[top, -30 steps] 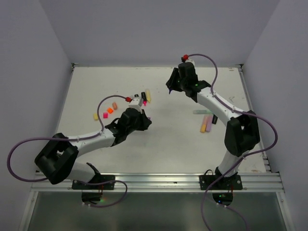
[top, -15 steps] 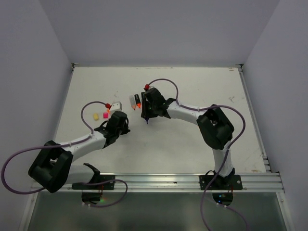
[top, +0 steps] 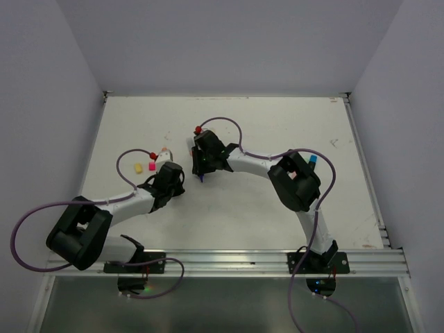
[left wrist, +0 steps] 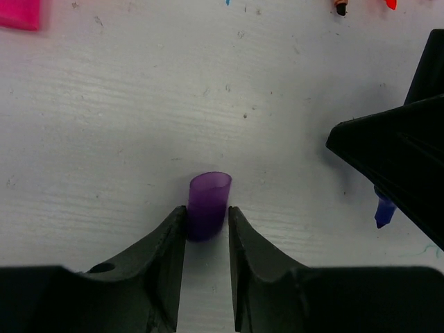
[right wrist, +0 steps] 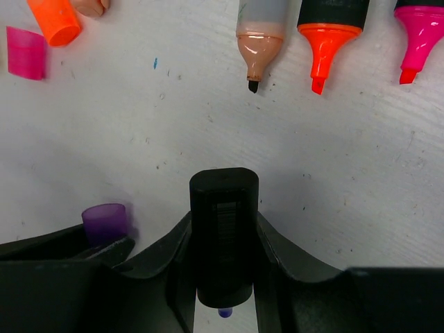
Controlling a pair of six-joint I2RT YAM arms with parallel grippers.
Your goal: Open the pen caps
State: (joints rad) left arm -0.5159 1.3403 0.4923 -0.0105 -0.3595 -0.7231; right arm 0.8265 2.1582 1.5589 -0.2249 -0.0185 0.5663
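Note:
In the left wrist view my left gripper (left wrist: 207, 216) is opening around a stubby purple cap (left wrist: 209, 205) that stands on the white table. My right gripper (right wrist: 224, 225) is shut on a black pen body (right wrist: 224, 243), and the pen's purple tip (right wrist: 225, 313) shows below it. The purple cap (right wrist: 105, 222) sits just left of that pen. In the top view the left gripper (top: 173, 182) and the right gripper (top: 201, 172) are close together at mid table. Orange (right wrist: 55, 19), pink (right wrist: 26, 53) and peach (right wrist: 90, 5) caps lie loose at the upper left.
Three uncapped highlighters, peach (right wrist: 260, 38), orange (right wrist: 323, 38) and pink (right wrist: 420, 31), lie side by side beyond the right gripper. A yellow cap (top: 137, 167) and a pink cap (top: 152, 166) lie left of the left gripper. The right gripper's dark body (left wrist: 402, 152) fills the left wrist view's right side.
My right arm has swung from the back of the table to the middle, then further left beside the left gripper. My left gripper has drawn back to the left.

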